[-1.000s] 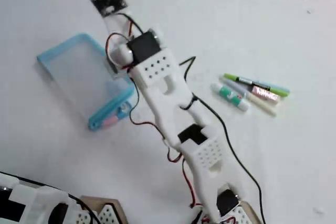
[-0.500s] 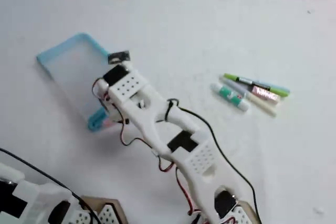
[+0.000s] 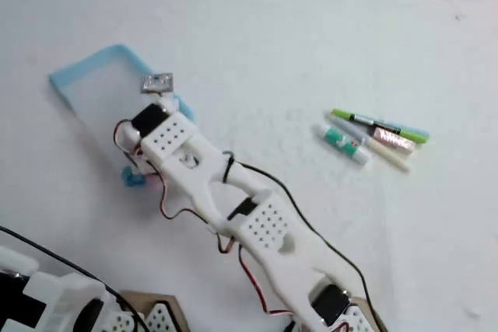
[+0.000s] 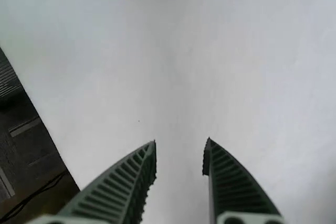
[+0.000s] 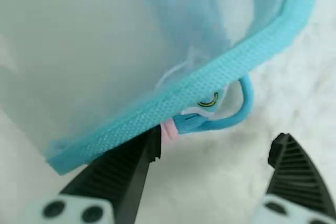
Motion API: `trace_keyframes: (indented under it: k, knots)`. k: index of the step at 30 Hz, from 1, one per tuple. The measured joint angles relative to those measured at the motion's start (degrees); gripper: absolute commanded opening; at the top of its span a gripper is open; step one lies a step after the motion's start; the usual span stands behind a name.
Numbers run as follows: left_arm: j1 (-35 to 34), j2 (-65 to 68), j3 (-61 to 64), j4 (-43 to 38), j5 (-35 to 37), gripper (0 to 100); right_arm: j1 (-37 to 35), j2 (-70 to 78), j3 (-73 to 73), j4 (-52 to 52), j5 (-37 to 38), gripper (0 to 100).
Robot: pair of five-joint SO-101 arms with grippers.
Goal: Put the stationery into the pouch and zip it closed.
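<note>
blue pouch [image 5: 231, 72] with pink zip pull [image 5: 169, 129] lies beside the open right pincer [image 5: 216, 142] in its wrist view; left pincer [image 4: 180, 145] open.

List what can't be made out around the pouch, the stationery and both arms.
- High view: the right arm covers most of the pouch's near end.
- Right wrist view: the pouch runs past the edges, so open or zipped cannot be told.
- High view: the stationery overlaps and is too small to count.
- High view: the left arm is cut off by the bottom edge.
</note>
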Motion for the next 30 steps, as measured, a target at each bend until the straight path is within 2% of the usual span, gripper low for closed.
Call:
trace_keyframes:
  k: [5,10,12,16,19,21,30]
  knots:
    - [0.1,-0.4,0.0,0.0,0.0,17,1.4,5.9,-11.1,2.6,0.0,33.3]
    - [0.1,-0.4,0.0,0.0,0.0,17,3.3,9.4,-15.1,3.6,0.0,31.6]
    - [0.1,-0.4,0.0,0.0,0.0,17,4.0,10.5,-15.6,3.7,0.0,24.5]
    - [0.1,-0.4,0.0,0.0,0.0,17,5.0,11.0,-16.2,5.5,0.1,1.8]
    - [0.1,-0.4,0.0,0.0,0.0,17,6.9,10.8,-16.2,6.2,3.6,3.9]
    - [0.1,-0.4,0.0,0.0,0.0,17,8.1,10.2,-16.2,7.0,5.3,1.7]
    - [0.1,-0.4,0.0,0.0,0.0,17,14.7,1.1,-15.8,7.7,9.3,1.6]
